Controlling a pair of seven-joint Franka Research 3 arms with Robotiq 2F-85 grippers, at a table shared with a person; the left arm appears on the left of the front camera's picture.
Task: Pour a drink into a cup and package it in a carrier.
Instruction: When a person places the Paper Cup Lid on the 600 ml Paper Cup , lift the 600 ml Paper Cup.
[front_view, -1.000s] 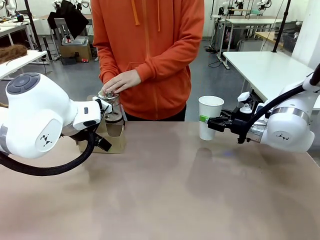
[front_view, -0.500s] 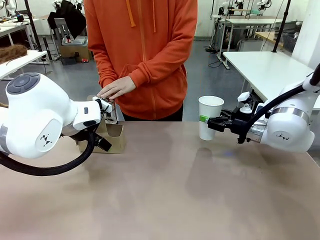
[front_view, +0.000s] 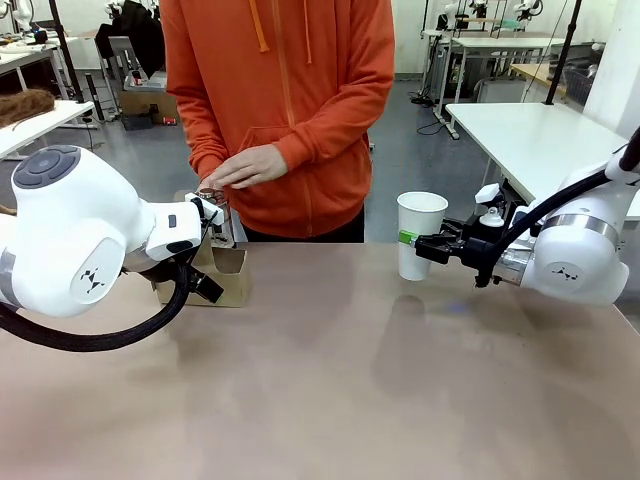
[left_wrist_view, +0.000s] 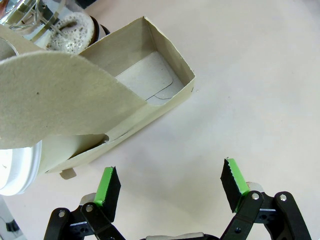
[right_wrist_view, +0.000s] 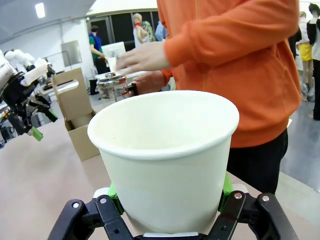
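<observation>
Right wrist view: my right gripper (right_wrist_view: 170, 192) clamps the cup (right_wrist_view: 165, 150) low on its wall
Cup place: 2 o'clock on the table (front_view: 350, 380), front view
Handling: light thin paper, crushable; I'd grip gently near the base
Left gripper (left_wrist_view: 170, 186): spread wide, empty, carrier (left_wrist_view: 170, 107) at its 11 o'clock

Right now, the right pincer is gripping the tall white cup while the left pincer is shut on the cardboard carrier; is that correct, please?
Not quite. The right pincer does grip the cup, but the left pincer is open and grips nothing; the carrier sits just beyond its fingers, untouched. The left wrist view shows this.
</observation>
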